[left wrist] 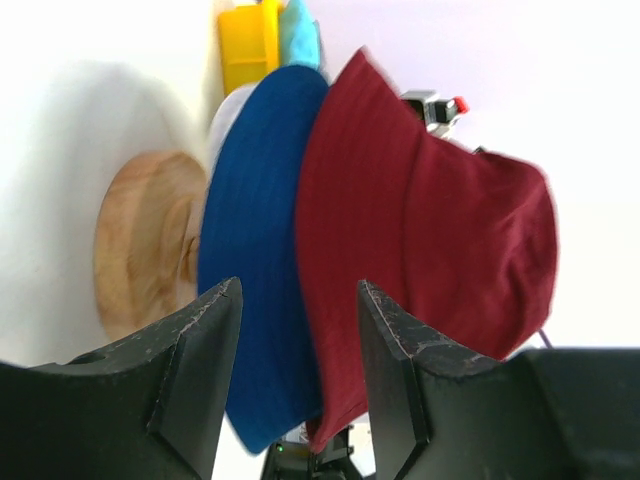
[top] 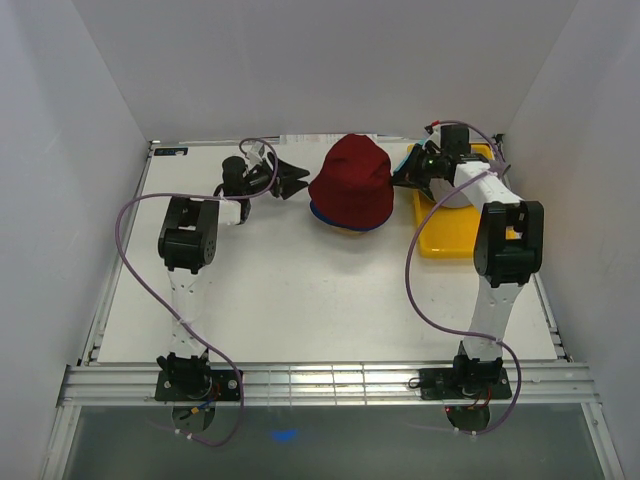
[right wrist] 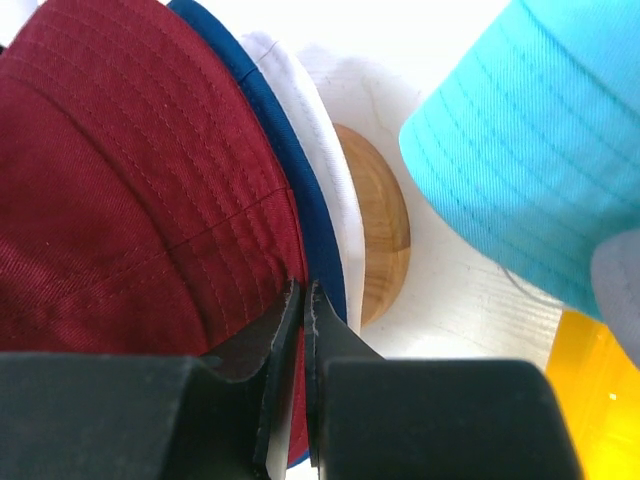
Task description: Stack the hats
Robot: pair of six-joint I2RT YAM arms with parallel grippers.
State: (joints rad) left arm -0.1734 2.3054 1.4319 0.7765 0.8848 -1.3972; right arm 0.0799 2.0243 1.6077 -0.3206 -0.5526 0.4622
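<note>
The dark red hat (top: 352,180) sits on top of the royal blue hat (top: 325,217) at the back middle of the table. In the right wrist view the red hat (right wrist: 120,200), blue hat (right wrist: 312,215) and white hat (right wrist: 310,120) lie layered over the wooden stand (right wrist: 385,230). My right gripper (top: 400,178) (right wrist: 303,290) is shut on the red hat's brim at its right side. My left gripper (top: 300,180) (left wrist: 298,295) is open and empty just left of the stack, facing the blue hat (left wrist: 255,230) and red hat (left wrist: 430,240). The teal hat (top: 408,160) (right wrist: 530,150) lies behind my right gripper.
A flat yellow tray (top: 450,235) (right wrist: 590,400) lies at the right, under my right arm, with the teal hat at its far left corner. The wooden stand (left wrist: 140,240) shows beneath the stack. White walls close in the table at the back and both sides.
</note>
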